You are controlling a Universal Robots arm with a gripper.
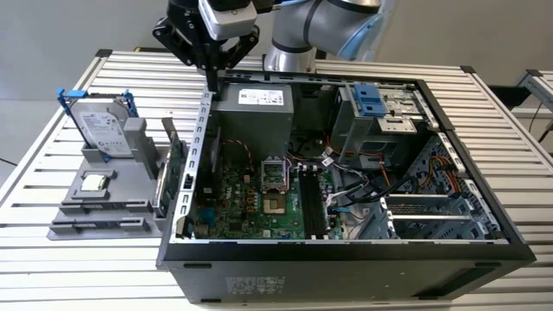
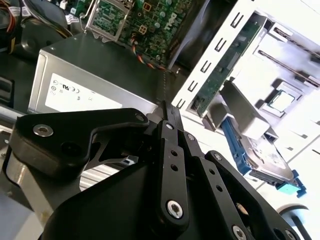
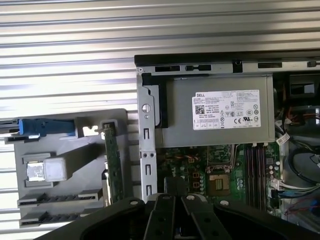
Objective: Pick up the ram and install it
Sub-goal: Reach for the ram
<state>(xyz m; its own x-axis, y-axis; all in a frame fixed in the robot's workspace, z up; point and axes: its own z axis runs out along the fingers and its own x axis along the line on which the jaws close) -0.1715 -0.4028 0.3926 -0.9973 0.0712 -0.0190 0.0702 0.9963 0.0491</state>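
Green circuit board (image 1: 250,201) in a black computer case (image 1: 346,262); silver, blue-bracketed hard drive (image 1: 102,129); pale ribbed table (image 1: 69,275).

I see the computer case (image 1: 346,251) at the table's (image 1: 121,78) middle, with the drive stand (image 1: 95,210) beside it toward the exterior view's left edge.

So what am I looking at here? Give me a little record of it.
case: open, on a slatted table
gripper: shut, holding nothing, over the case wall by the power supply
holder: beside the case, on the exterior view's left; carries a hard drive, a chip and a green card
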